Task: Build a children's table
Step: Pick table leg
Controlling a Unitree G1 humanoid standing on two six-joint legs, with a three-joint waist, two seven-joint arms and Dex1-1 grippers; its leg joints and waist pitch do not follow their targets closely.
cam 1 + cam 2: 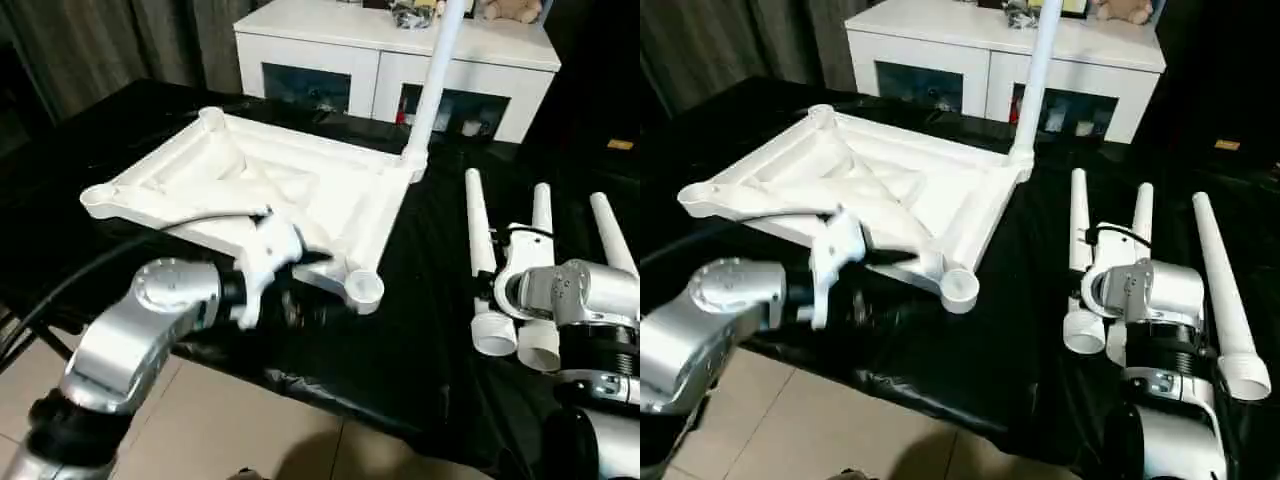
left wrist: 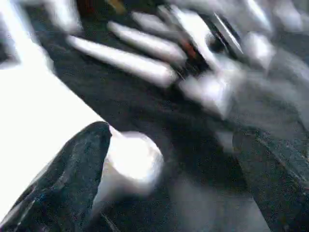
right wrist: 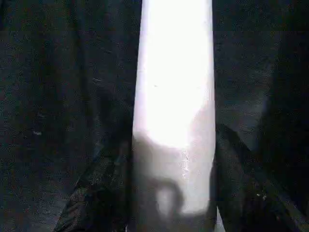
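Item: tabletop (image 1: pixel 300 190), underside up on the black-covered bench, one leg (image 1: pixel 437 70) fitted upright. Left gripper (image 2: pixel 169 193) open astride near corner socket (image 1: pixel 362 288); right gripper (image 3: pixel 174 193) straddles a loose leg (image 3: pixel 174 96), grip undeterminable. Next you seat that leg

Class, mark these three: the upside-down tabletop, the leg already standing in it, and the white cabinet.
tabletop (image 1: pixel 300 185), left eye view, ribbed underside
standing leg (image 1: pixel 436 70), left eye view, mid-shaft
white cabinet (image 1: pixel 330 30), left eye view, top surface
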